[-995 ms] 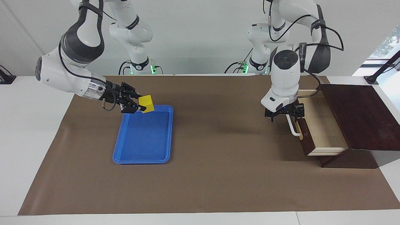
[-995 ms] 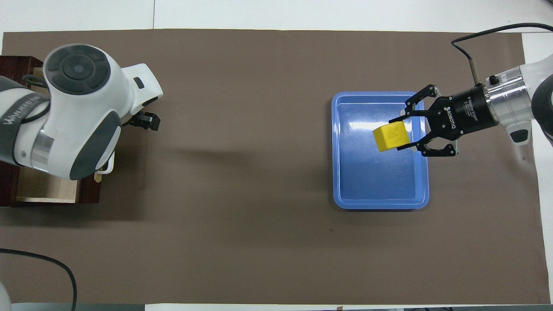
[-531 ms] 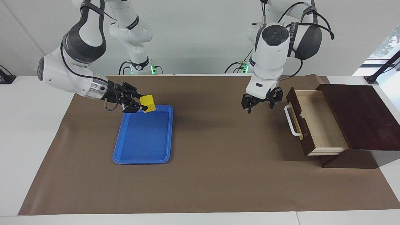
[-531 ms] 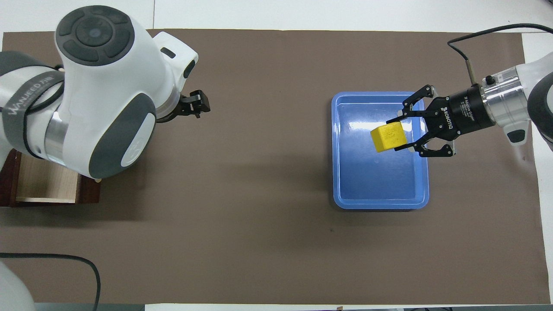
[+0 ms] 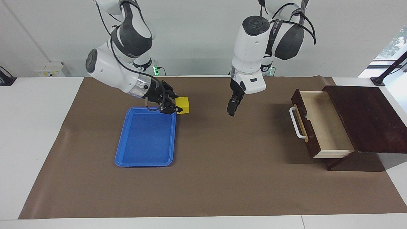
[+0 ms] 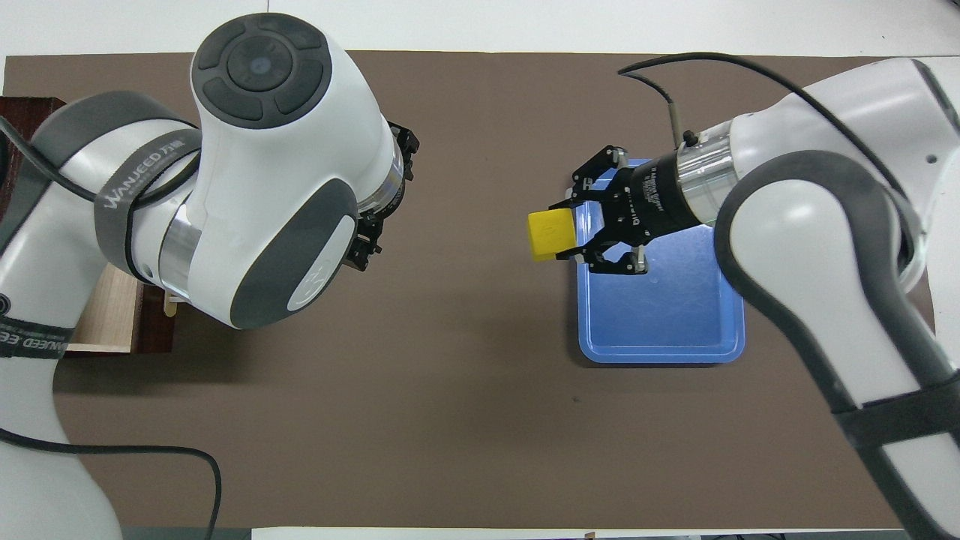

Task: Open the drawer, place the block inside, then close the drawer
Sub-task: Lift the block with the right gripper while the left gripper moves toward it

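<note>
The right hand [image 5: 176, 107] has carried the block [image 5: 183, 105] off the blue tray [image 5: 144, 149]: a second ago the cube hung over the tray's inner corner, and now it hangs over the brown mat [image 5: 203, 178] just past the tray's edge toward the left arm's end of the surface. The right hand's fingertips pinch the block by two opposite faces. The left hand [image 5: 231, 112] has left the white handle [image 5: 297, 124], risen, and now hangs over the middle of the mat, well apart from the drawer [image 5: 321, 122]. Its fingers look spread, though it shows nearly edge-on in the facing view and is mostly hidden under its own arm from above.

This suggests the opening step is done. The drawer stands pulled out of the dark box [image 5: 365, 117], its pale wood floor bare and showing. What remains is carrying the block across, dropping it in, and pushing the drawer shut.

Between block and drawer lies open mat, with only the left hand hanging in that stretch. The two arms could crowd each other there, or a handover may be intended. The drawer's front panel and side walls stand above its floor, so the block must go in from above.
</note>
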You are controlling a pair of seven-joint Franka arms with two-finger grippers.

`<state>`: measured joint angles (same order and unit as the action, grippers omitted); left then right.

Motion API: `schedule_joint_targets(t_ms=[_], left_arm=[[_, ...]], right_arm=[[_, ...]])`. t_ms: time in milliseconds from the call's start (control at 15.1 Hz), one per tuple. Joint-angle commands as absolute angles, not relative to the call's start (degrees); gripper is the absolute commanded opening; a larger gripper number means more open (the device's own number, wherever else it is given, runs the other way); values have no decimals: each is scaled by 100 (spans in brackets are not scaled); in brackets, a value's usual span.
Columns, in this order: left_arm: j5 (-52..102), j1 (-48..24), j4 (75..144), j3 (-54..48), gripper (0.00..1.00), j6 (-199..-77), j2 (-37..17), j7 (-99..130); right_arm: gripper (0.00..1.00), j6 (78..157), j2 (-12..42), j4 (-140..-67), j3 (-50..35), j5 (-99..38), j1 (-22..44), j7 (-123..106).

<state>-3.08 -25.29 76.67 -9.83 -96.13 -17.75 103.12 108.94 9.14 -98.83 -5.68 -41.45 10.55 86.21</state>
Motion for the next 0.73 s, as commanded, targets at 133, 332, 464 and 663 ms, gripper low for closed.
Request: schedule_joint_targets(t_ms=[133, 332, 464, 663], left_arm=[[-123, -2549, 7427, -844, 100, -9264, -1898, 11951], [-123, -2549, 7470, -835, 100, -9132, -1872, 12199], [-158, -2566, 7488, -835, 100, -9079, -1855, 12261], [-176, -2619, 7593, -835, 100, -9140, -1828, 12296]], right_arm=[[0, 11635, 984, -9712, -554, -4263, 1625, 9307], [0, 11961, 1037, -9651, -562, -4298, 1836, 9562], [0, 12180, 1090, -9589, -562, -4403, 2020, 9589], [0, 12252, 1099, -9545, -562, -4412, 2092, 9685]])
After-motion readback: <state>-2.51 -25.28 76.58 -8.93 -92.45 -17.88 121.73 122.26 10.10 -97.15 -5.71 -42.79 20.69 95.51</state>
